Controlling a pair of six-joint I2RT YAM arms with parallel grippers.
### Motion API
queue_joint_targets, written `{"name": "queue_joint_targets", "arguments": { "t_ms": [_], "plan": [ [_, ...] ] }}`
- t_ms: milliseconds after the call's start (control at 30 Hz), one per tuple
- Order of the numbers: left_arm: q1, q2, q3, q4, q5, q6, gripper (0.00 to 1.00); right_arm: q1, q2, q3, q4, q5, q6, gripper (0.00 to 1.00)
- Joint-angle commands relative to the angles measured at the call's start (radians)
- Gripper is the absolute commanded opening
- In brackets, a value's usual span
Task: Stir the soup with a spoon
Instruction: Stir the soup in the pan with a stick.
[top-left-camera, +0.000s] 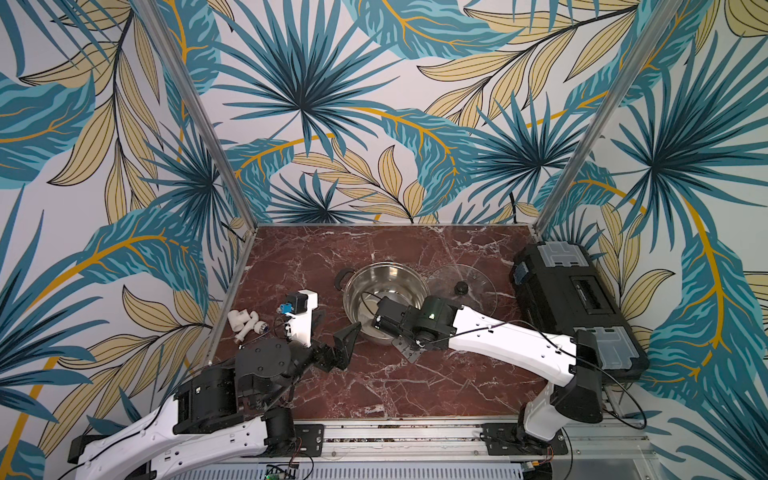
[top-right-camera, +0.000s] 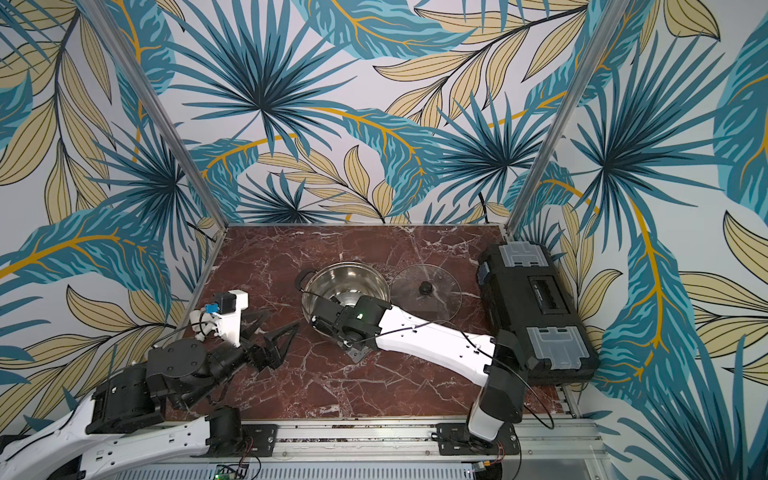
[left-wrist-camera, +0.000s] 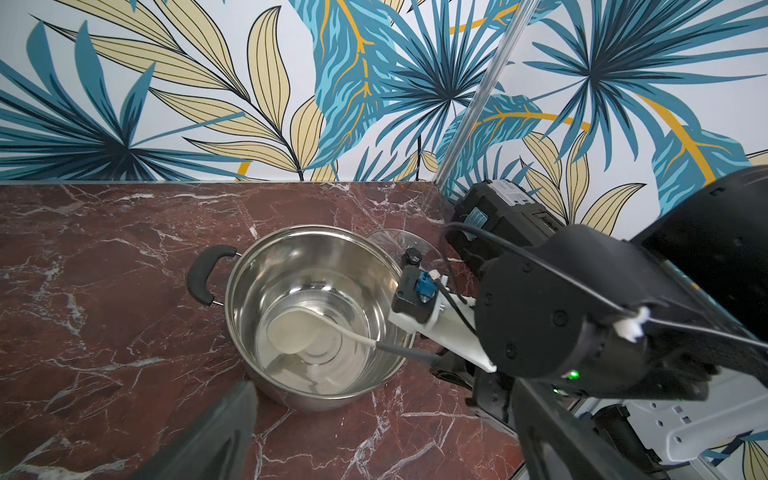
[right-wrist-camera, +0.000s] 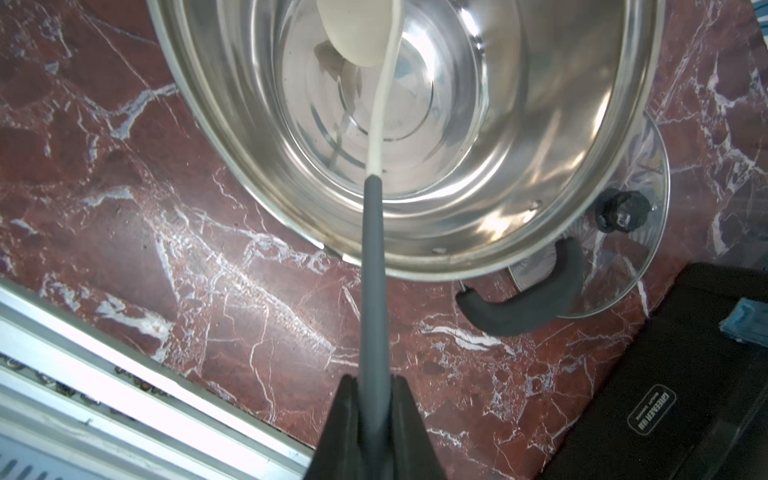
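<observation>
The right gripper (right-wrist-camera: 375, 399) pinches the grey handle of the spoon (right-wrist-camera: 376, 232), whose long axis slants down over the near rim of the pot (left-wrist-camera: 266, 266), bowl end inside near its bottom, while the left gripper (top-right-camera: 274, 328) stands spread left of the pot.

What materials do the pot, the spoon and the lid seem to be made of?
Pot: polished stainless steel, judging by mirror reflections; handle looks like matte black plastic.
Spoon: cream bowl, probably plastic or silicone; matte grey handle.
Lid: clear glass, table visible through it.
</observation>
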Motion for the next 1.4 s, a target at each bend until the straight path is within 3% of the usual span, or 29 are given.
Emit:
{"name": "queue_joint_targets", "arguments": {
  "t_ms": [0, 400, 800, 1067, 1367],
  "plan": [
    [-0.004, -0.008, -0.022, -0.002, -0.016, 0.000, 1.00, 0.007, -0.078, -0.065, -0.044, 0.014, 0.051, 0.00],
    [-0.003, 0.006, -0.039, 0.042, -0.021, -0.008, 1.00, -0.017, -0.160, -0.138, -0.153, 0.145, 0.067, 0.00],
    [-0.003, 0.029, -0.044, 0.054, -0.014, -0.008, 1.00, -0.103, 0.005, 0.039, -0.097, 0.175, -0.026, 0.00],
    [-0.004, -0.008, -0.055, 0.043, 0.003, 0.021, 1.00, -0.100, 0.110, 0.159, -0.034, 0.047, -0.038, 0.00],
    [-0.003, -0.050, -0.035, 0.019, 0.072, 0.033, 1.00, -0.076, 0.060, 0.093, -0.003, -0.093, -0.027, 0.00]
  ]
}}
